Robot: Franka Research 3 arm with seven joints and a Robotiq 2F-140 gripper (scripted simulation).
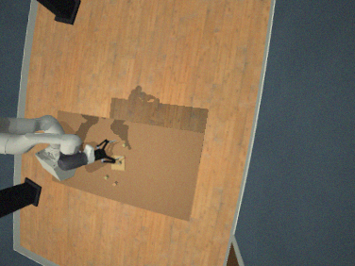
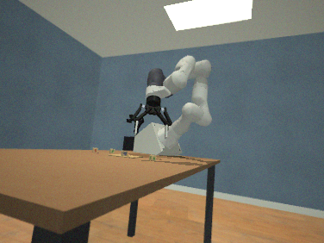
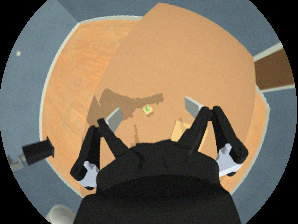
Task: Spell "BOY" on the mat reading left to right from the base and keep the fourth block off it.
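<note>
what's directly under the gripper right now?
The open gripper hangs empty above the brown table top. A small block lies just beside its fingertips. The letter on it is too small to read.

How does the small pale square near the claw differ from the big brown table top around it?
The pale square is lighter and far smaller than the brown table top. The open claw hangs by the square; the table top reaches well past it. The square lies flat on the table.
</note>
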